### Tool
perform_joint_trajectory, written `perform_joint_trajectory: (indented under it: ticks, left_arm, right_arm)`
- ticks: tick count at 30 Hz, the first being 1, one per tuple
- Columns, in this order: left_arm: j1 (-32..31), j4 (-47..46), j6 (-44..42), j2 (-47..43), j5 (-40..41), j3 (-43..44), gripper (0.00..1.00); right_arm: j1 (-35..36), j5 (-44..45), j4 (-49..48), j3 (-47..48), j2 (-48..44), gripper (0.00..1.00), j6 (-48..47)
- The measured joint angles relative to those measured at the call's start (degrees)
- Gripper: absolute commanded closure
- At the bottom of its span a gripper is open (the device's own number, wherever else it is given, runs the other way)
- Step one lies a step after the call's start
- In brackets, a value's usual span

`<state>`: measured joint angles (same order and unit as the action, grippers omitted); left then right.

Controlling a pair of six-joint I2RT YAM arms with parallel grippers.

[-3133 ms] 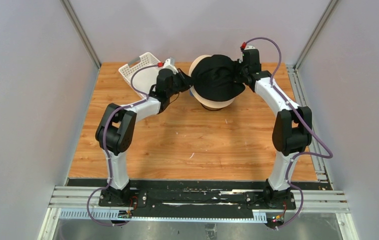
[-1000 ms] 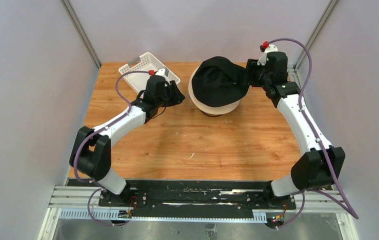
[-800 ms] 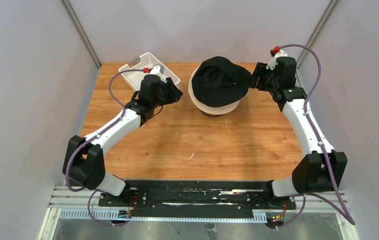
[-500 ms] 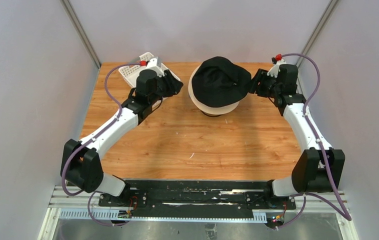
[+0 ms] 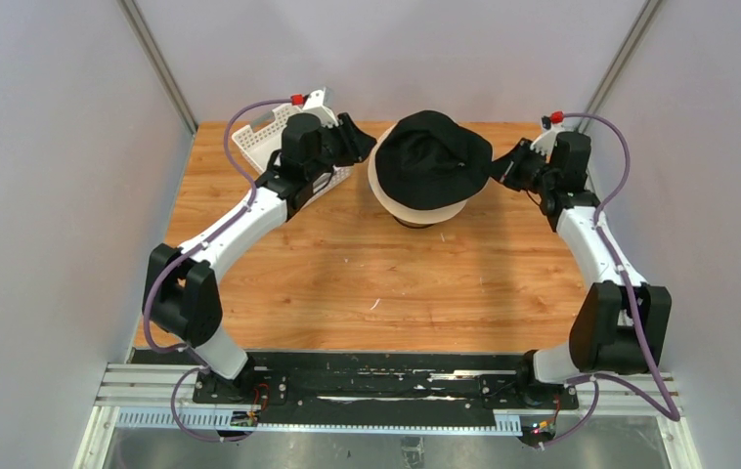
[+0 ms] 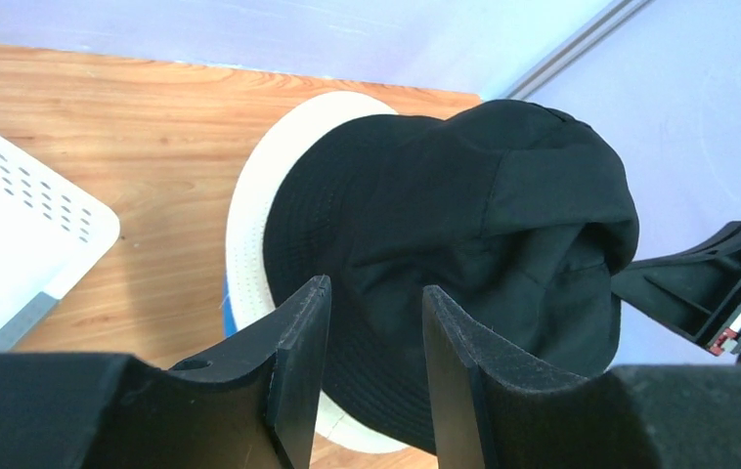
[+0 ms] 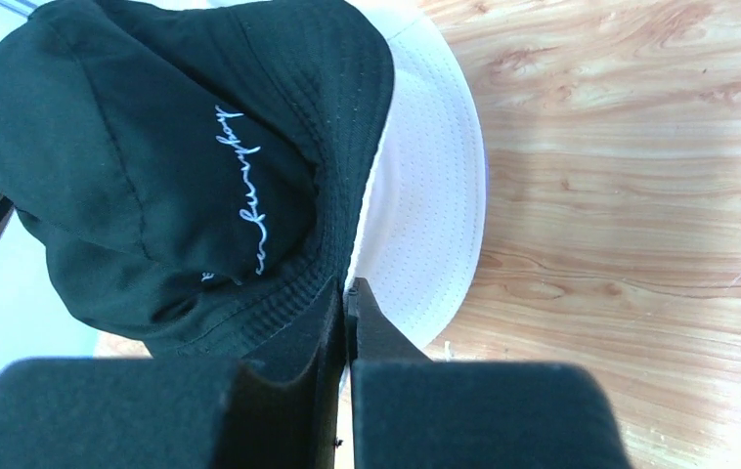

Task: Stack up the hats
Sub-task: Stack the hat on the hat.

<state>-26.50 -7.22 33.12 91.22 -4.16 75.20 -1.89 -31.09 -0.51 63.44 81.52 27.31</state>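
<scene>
The black hat [image 7: 152, 147] sits just ahead of both tools: your right gripper [image 7: 347, 285] is shut at its brim (can't tell if it pinches cloth), left gripper [image 6: 374, 293] half open & empty, so pull the brim down slow over the beige hat [image 7: 425, 166].

Wooden table [image 5: 376, 283]: hat stack [image 5: 432, 166], white basket [image 5: 252, 145]

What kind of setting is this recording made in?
Likely a robotics lab test cell: plain grey panel walls, a wooden tabletop, a left arm and right arm bolted to a black base rail.
</scene>
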Motion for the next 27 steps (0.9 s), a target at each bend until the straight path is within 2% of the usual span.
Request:
perform_joint_trajectory:
  ticks: [8, 14, 23, 27]
  left_arm:
    - [-0.66, -1.29, 0.04, 3.54, -1.44, 1.4, 0.55]
    - [-0.66, -2.97, 0.04, 4.0, -1.77, 1.4, 0.55]
    - [-0.68, -4.7, -1.05, 9.2, -1.16, 5.11, 0.55]
    - [-0.7, -4.92, -1.42, 11.52, -0.96, 5.7, 0.55]
  right_arm:
    - [-4.74, -11.21, -15.37, -6.6, 5.68, 0.99, 10.51]
    - [-5.84, -18.69, -33.14, -10.43, 12.68, 0.99, 21.55]
    - [-5.92, -24.46, -58.71, -11.56, 24.11, 0.99, 38.03]
    - [-5.92, -25.62, -64.59, -11.52, 28.48, 1.0, 42.38]
